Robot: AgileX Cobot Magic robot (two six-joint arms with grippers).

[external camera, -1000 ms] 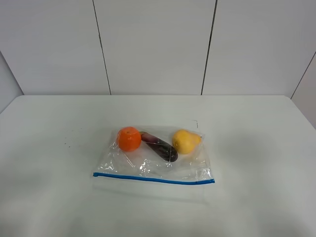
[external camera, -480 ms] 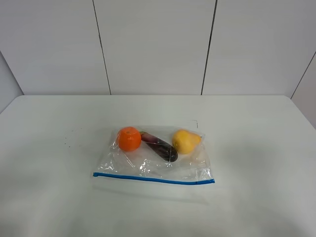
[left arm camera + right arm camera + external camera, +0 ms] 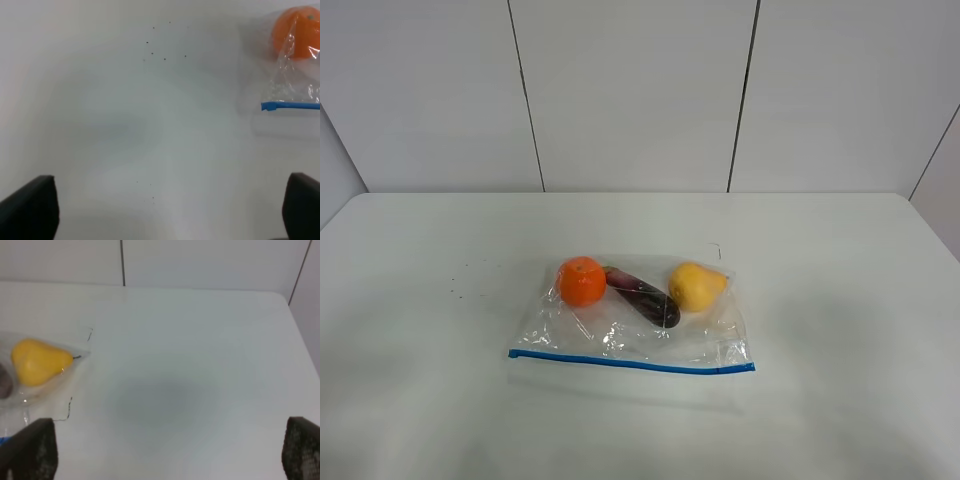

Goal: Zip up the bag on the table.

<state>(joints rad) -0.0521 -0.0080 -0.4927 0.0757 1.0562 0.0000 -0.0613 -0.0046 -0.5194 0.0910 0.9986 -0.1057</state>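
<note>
wall: white panels [image 3: 630,95] | seams: dark vertical lines [image 3: 525,95]

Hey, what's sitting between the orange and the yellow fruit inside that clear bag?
A dark purple eggplant lies slanted between the round orange fruit and the yellow pear-shaped fruit, all inside the clear plastic zip bag. The exterior high view shows this.

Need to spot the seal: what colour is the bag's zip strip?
Blue zip strip, clearest in the exterior high view.

Clear bag [image 3: 630,335], blue zip strip [image 3: 630,363], white table [image 3: 840,300]
</note>
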